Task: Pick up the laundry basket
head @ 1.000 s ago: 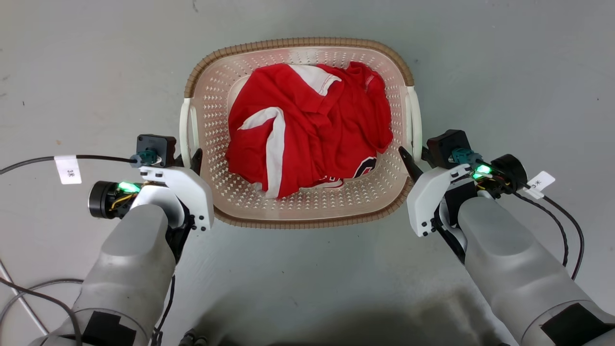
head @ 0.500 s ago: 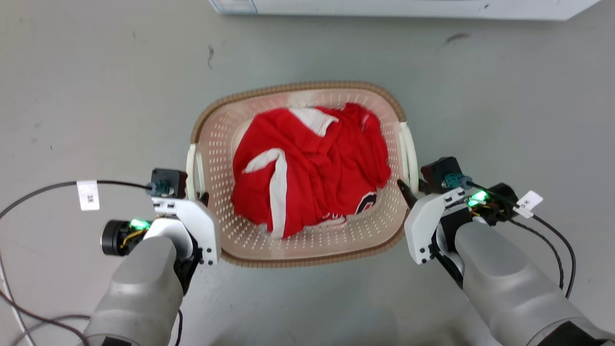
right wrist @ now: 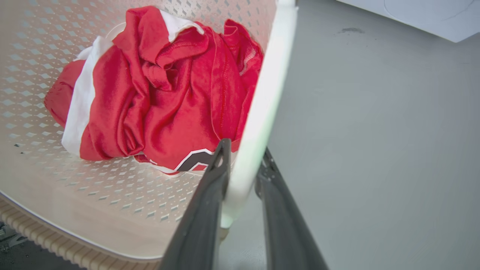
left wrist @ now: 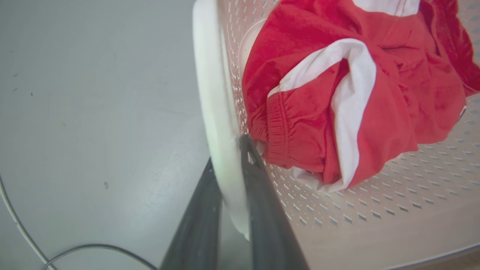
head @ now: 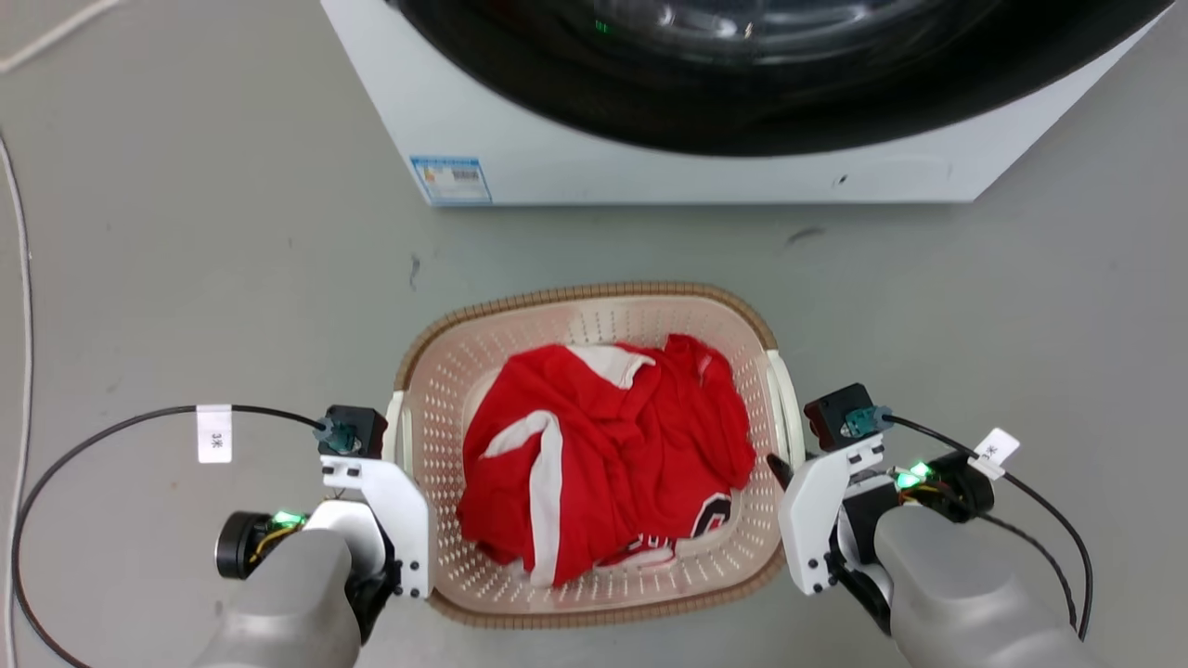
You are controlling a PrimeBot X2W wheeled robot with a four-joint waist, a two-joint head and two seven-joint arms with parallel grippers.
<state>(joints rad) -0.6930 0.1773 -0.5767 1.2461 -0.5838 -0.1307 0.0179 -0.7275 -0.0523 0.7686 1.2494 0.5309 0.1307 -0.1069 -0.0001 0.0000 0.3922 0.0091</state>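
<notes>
One laundry basket (head: 585, 295) hangs in front of the washing machine (head: 650, 158) above the grey floor (head: 186, 232), gripped at its two white handles. The left gripper (left wrist: 229, 153) pinches the left handle (left wrist: 210, 93), and the right gripper (right wrist: 245, 148) pinches the right handle (right wrist: 270, 82) (a finger either side of each bar). The lift looks to be in hand; next, both arms should rise evenly so the one red-and-white bundle (head: 603, 455) rides level.

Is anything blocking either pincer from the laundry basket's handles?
Nothing visible. The left pincer is closed on the left white handle of the laundry basket, the right pincer on the right handle; the red garment lies inside, clear of both.
</notes>
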